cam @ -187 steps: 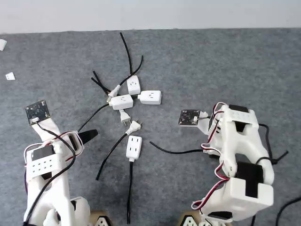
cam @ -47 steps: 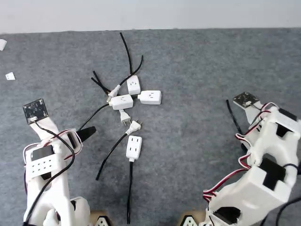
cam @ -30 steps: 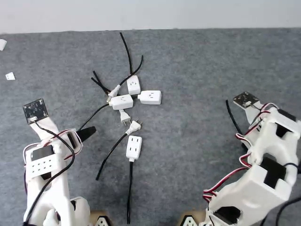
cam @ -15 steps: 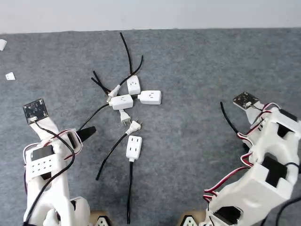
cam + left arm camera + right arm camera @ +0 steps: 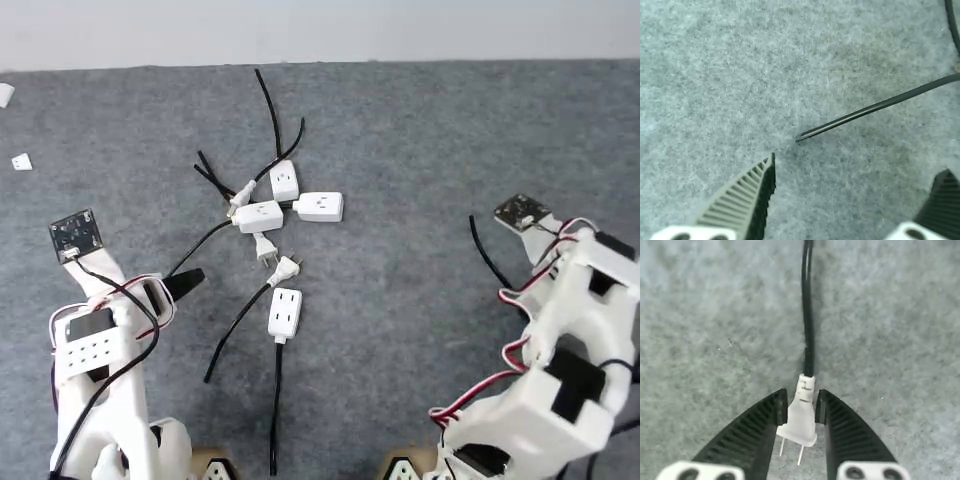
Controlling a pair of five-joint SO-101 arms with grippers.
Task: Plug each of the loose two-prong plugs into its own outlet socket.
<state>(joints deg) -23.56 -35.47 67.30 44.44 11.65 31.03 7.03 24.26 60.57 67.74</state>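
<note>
My right gripper (image 5: pixel 801 402) is shut on a white two-prong plug (image 5: pixel 800 416), prongs toward the camera, its black cord (image 5: pixel 807 315) trailing away over the carpet. In the high view this cord (image 5: pixel 484 254) curls out beside the right arm at the right edge. My left gripper (image 5: pixel 858 165) stands open above the carpet near a black cord's cut end (image 5: pixel 805 135); from overhead its dark finger (image 5: pixel 186 285) sits at the lower left. Several white outlet sockets (image 5: pixel 285 312) (image 5: pixel 320 206) (image 5: pixel 284 181) (image 5: pixel 258 216) lie mid-table, with two loose plugs (image 5: pixel 265 250) (image 5: pixel 288 267) between them.
Black cords (image 5: pixel 268 105) fan out from the outlets toward the far edge and toward the near edge (image 5: pixel 276 400). Small white scraps (image 5: pixel 21 161) lie at the far left. Grey carpet (image 5: pixel 420 150) covers the table.
The right arm has swung from the table's middle to the right edge, taking the plug's black cord with it. In the last half second it shifted only slightly. The left arm stayed still.
</note>
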